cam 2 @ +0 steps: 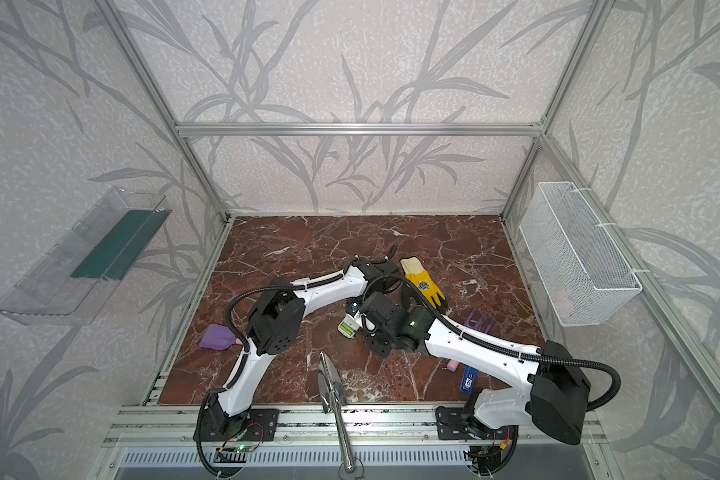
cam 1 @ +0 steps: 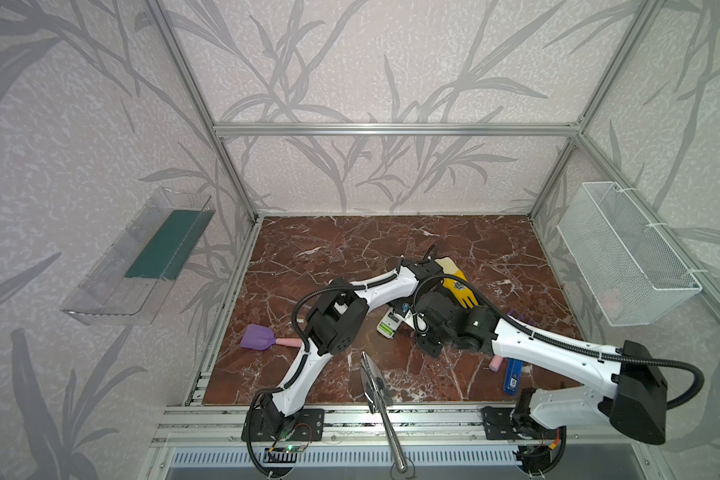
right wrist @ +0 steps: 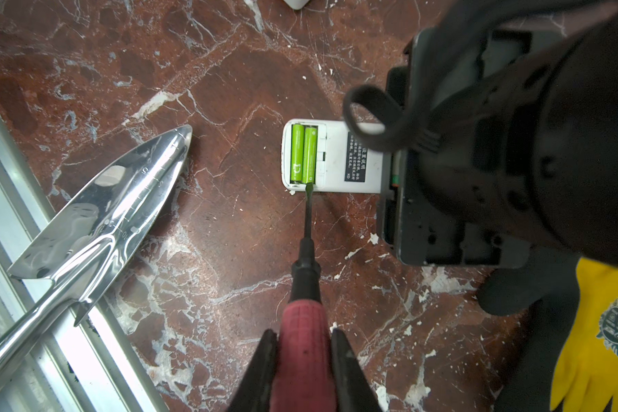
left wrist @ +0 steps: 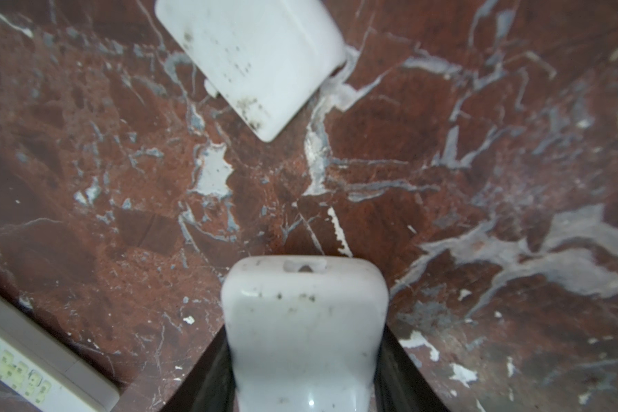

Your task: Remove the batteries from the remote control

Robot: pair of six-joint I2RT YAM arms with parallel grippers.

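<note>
1. The right gripper (right wrist: 304,335) is clamped on the red handle of a black-shafted screwdriver (right wrist: 305,281). The left gripper (left wrist: 305,356) is clamped across one end of the white plastic remote control (right wrist: 336,160), which lies on the red-brown marble table (right wrist: 211,89).
2. The two lime green cylindrical batteries (right wrist: 297,153) lie side by side in the open compartment at the remote control's other end, straight ahead of the right gripper. Their long axis is in line with the screwdriver's shaft.
3. The flat tip sits at the near end of one battery, at the compartment's rim, and it seems to touch. We judge that the next move is to lever this end upward; the right arm is the one placed for it.
4. No battery is out yet. A white cover (left wrist: 250,64) lies on the table, apart.
5. On the walls, the clear plastic tray (cam 1: 100,291) holds a dark green flat piece. The white wire basket (cam 1: 624,249) holds something pale pink which we cannot make out.
</note>
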